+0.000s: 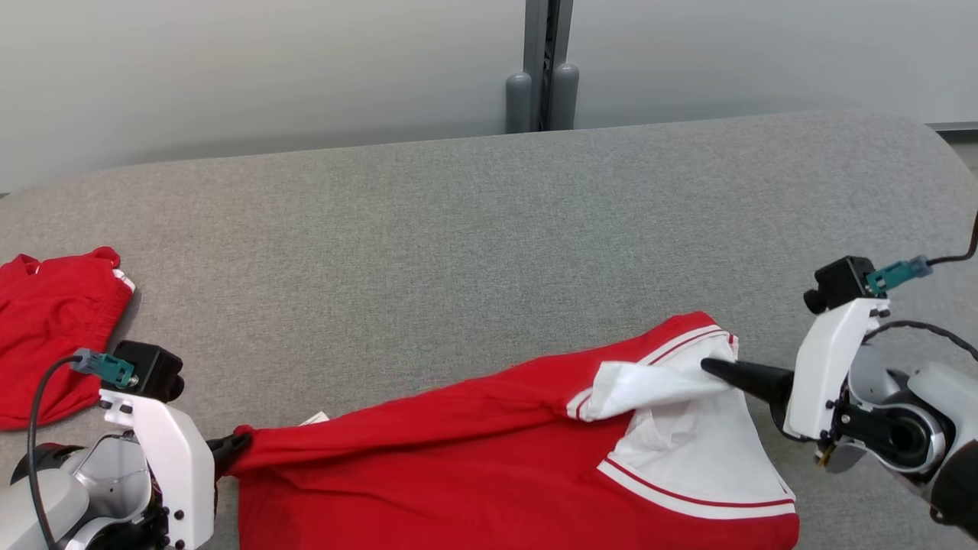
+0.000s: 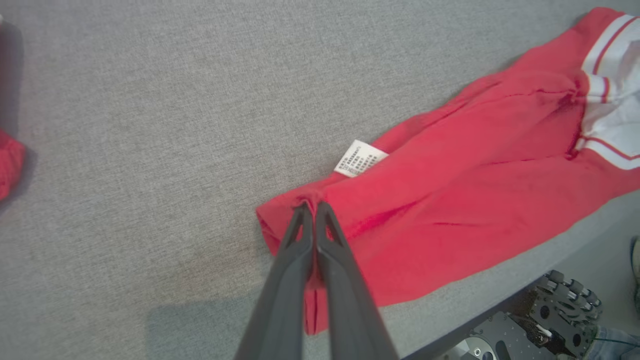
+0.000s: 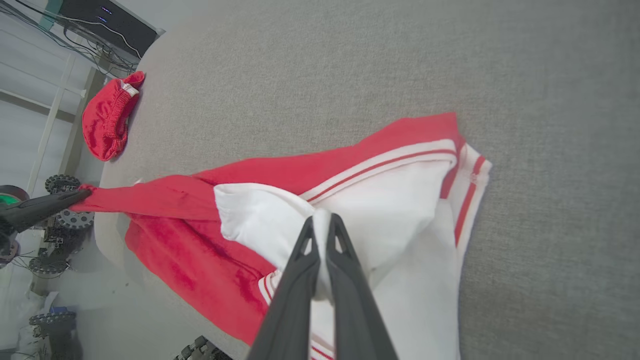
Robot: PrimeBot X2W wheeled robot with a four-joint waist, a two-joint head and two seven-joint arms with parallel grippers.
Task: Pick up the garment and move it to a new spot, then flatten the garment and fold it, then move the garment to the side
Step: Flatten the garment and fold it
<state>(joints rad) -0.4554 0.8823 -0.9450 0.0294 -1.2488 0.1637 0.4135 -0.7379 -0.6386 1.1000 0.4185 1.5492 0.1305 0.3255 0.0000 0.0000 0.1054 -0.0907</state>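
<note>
Left tool [image 1: 235,444] and right tool [image 1: 707,367] each pinch the garment [image 1: 458,466], stretched between them; flattening looks underway, folding and moving aside remain.

From the head we look forward and down on the grey table [image 1: 489,229], standing at its near edge and facing the far edge and the wall. The left wrist camera is close above the table, by the left part of the near edge, and looks along the left gripper [image 2: 313,206] over the garment [image 2: 450,200]. The right wrist camera looks from the right side along the right gripper [image 3: 322,220] toward the left end. All three views share the garment.
</note>
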